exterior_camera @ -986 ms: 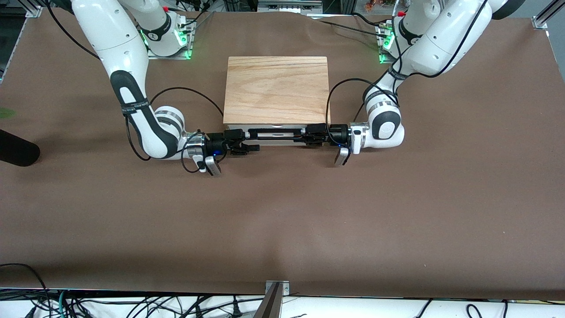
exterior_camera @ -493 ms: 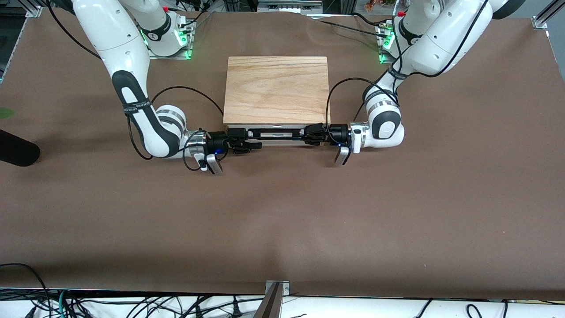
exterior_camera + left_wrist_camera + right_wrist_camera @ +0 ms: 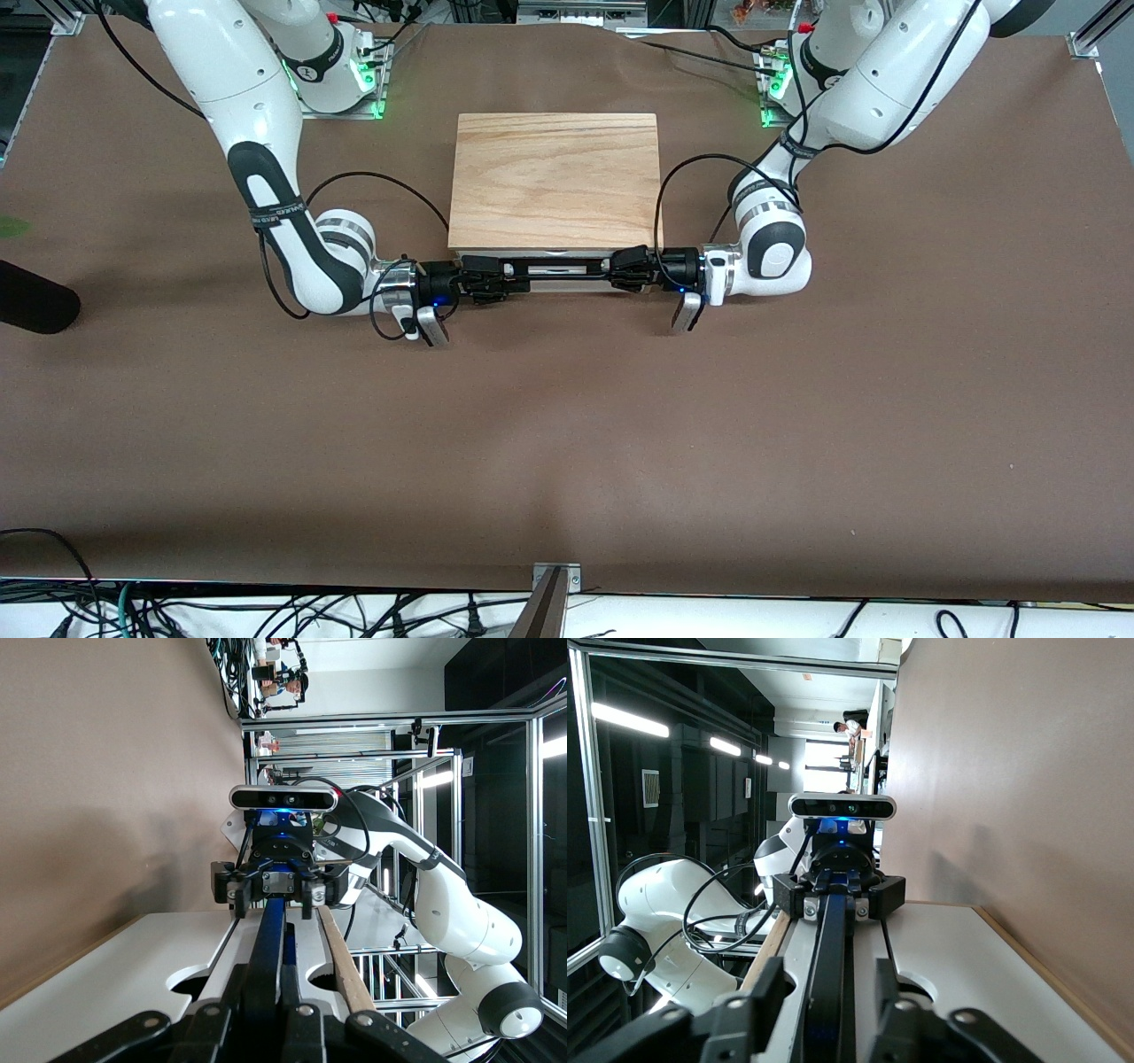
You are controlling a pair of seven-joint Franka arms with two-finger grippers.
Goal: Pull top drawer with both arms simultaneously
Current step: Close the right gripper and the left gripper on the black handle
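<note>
The top drawer [image 3: 554, 280] sits under the near edge of the box's wooden top slab [image 3: 555, 177], with only its white front showing. Its long black handle [image 3: 554, 265] runs across the front. My left gripper [image 3: 622, 265] is at the handle's end toward the left arm and is shut on the handle [image 3: 270, 939]; its own wrist view shows it [image 3: 266, 1028] hugging the bar. My right gripper [image 3: 498, 278] is at the opposite end. In the right wrist view it [image 3: 827, 973] is open, with the handle [image 3: 830, 948] between the spread fingers [image 3: 764, 979].
The brown table [image 3: 567, 443] spreads wide around the box. A dark object [image 3: 31, 301] lies at the right arm's end of the table. Loose black cables loop from both wrists beside the box.
My right gripper has begun to close, and its fingers still sit around the handle. The left gripper has hardly moved. The drawer has not visibly moved.
</note>
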